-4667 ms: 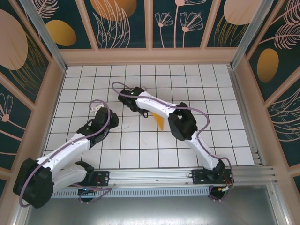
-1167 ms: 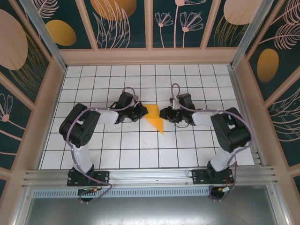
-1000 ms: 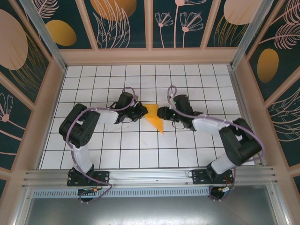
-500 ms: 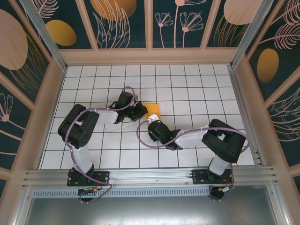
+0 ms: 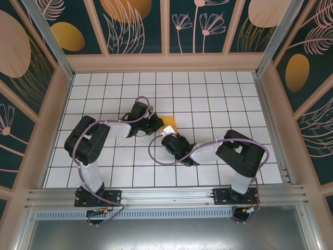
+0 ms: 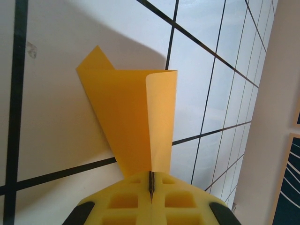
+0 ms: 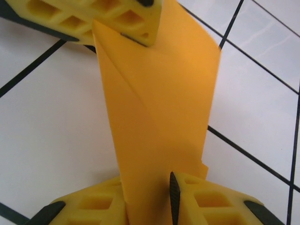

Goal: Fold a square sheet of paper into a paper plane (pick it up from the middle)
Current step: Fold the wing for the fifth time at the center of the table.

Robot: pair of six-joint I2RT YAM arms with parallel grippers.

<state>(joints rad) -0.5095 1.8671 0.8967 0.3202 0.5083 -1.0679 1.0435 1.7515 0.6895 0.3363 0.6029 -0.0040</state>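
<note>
- Looking down in the top external view, we find the sheet of paper (image 5: 170,124), a small creased shape, near the middle of the worktop (image 5: 208,94). The left end effector (image 5: 156,124) meets it from 9 o'clock. The right end effector (image 5: 167,138) sits just beside it at 6 o'clock. Both arms are about equally near, so neither has far to reach.
- Turning to the left wrist view, we see the left end effector (image 6: 151,180) pressed together, pinching the sheet's (image 6: 136,117) near edge at a fold. From there the paper runs toward 12 o'clock, with one flap curling up on the right and a wider panel leaning out toward 11 o'clock.
- Moving to the right wrist view, the right end effector (image 7: 147,201) is partly spread. Its fingers (image 7: 206,204) stand either side of the sheet's (image 7: 159,108) near end, which fills the gap face-on, and we judge it is not clamped. The long axis runs from these fingers at 6 o'clock up to the left end effector's fingers (image 7: 93,16) at 11 o'clock, with a diagonal crease along it.
- Judging from that, the coming move turns on this axis. The paper spans the two end effectors end to end, so a grip by the right one calls for the sheet centred in the gap.
</note>
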